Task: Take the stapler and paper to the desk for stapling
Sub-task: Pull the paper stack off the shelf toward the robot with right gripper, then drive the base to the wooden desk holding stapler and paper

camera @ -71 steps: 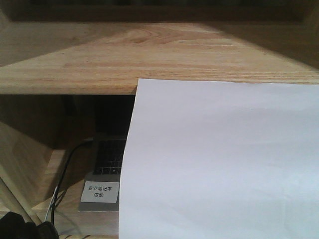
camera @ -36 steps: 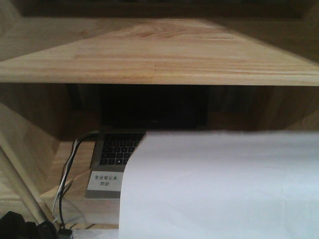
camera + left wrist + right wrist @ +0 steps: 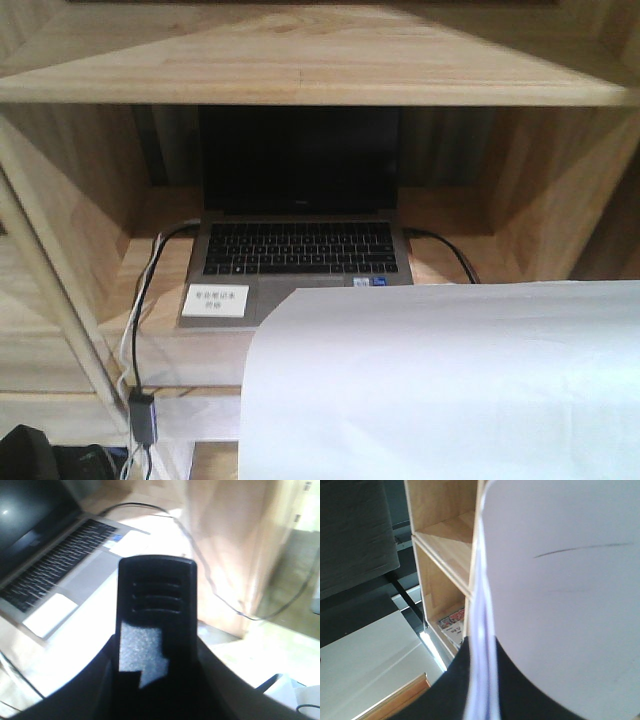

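1. Filling the front view's lower right, the paper (image 3: 440, 385) ends in a straight edge just below the keys of the laptop (image 3: 298, 250); open room above, up to the shelf board (image 3: 300, 72).
2. Left wrist: left gripper (image 3: 155, 692) clamped on the upright stapler (image 3: 156, 605) (fingers dark, blurred).
3. Right wrist: right gripper (image 3: 481, 702) pinches the paper's edge.
4. Half a second ago the paper hid some keys; now none.

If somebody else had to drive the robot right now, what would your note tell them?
Left gripper: looks shut on the stapler, held near the laptop.
Right gripper: shut on the paper, whose sheets hang in front of the shelf.
Done: both things are grabbed.
Left: carry both to the desk, which no view shows, set them down and staple.
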